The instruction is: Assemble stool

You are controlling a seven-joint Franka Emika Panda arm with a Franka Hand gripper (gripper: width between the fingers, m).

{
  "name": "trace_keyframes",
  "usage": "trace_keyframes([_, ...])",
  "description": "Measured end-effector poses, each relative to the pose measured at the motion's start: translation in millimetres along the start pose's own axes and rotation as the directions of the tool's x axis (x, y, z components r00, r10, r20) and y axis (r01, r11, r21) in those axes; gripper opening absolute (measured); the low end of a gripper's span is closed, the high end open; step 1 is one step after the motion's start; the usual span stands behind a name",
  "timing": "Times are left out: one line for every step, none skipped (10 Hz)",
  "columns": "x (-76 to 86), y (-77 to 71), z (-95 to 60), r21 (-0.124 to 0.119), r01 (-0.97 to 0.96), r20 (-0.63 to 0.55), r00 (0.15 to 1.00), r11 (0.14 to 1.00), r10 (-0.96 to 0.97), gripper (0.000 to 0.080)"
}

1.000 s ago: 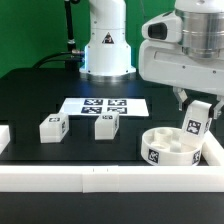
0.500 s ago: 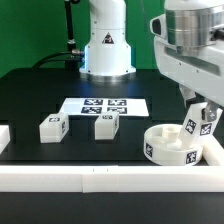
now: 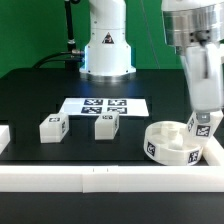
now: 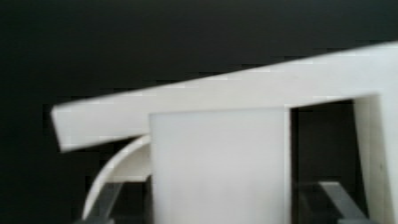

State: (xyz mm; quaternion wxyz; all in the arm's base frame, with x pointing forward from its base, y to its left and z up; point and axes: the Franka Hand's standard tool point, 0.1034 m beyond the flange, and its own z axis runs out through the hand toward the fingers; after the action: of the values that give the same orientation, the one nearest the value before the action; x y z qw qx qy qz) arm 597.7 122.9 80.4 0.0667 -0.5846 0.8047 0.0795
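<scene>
Fingers (image 3: pixel 202 117) closed on a tilted leg (image 3: pixel 203 129) — seat (image 3: pixel 165 150) just beneath them, contact unclear. Two loose legs (image 3: pixel 52 128) (image 3: pixel 106 124) on desk (image 3: pixel 30 95), well apart from fingers.

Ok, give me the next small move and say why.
Probably keep turning the leg to screw it into the seat. The gripper is shut on it right over the seat's recess, on the exterior view's right, and the leg does not look seated yet.
</scene>
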Motion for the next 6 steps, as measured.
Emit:
trace_keyframes([-3.0,0.9,0.5,0.027,-0.132,0.007,0.991,0.991,0.132,0.0335])
trace_keyframes([-7.0,2.1,1.3,0.034,-0.144,0.015,0.989,0.989,0.144,0.0335])
trace_keyframes([-7.7,2.2,1.2,0.033,-0.169,0.024,0.986,0.985,0.168,0.0335])
trace_keyframes([-9.1,2.2,1.1,0.030,-0.204,0.040,0.978,0.978,0.203,0.0337])
trace_keyframes([-10.0,3.1,2.4,0.027,-0.226,0.049,0.973,0.974,0.225,0.0337])
trace_keyframes([-10.4,3.5,3.2,0.027,-0.224,0.052,0.974,0.974,0.222,0.0337])
